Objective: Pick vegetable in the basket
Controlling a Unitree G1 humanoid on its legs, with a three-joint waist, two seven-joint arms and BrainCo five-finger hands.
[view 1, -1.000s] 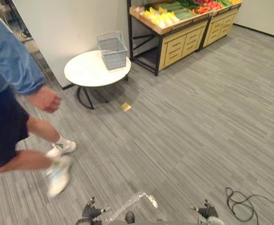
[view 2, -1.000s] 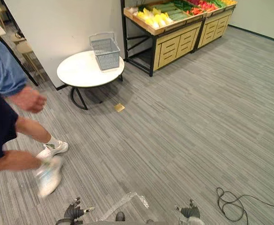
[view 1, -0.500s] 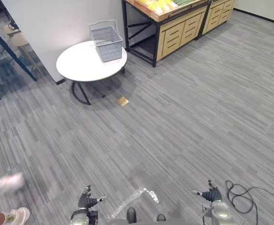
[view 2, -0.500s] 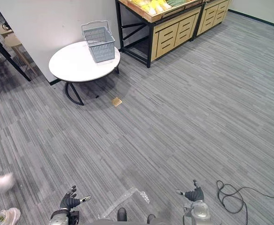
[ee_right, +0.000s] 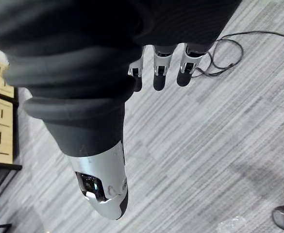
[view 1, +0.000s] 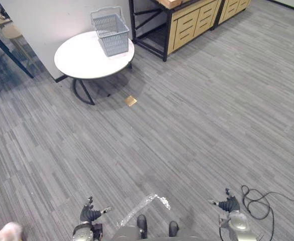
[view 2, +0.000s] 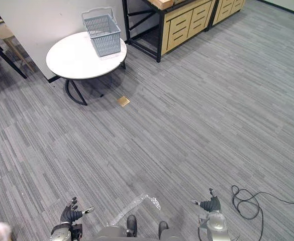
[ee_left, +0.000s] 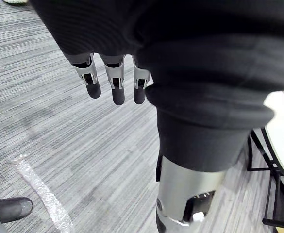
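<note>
A grey plastic basket (view 1: 110, 34) stands upright on the far right edge of a round white table (view 1: 79, 57), far left across a grey striped floor (view 1: 197, 115). A wooden stand with drawers (view 1: 189, 25) lies just right of it. Near the viewer, the left hand (view 1: 89, 216) and right hand (view 1: 230, 206) hang low, well apart, fingers (ee_left: 113, 82) straight and relaxed, holding nothing.

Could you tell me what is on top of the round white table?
A grey basket stands near the table's far edge; its walls partly hide its inside.
</note>
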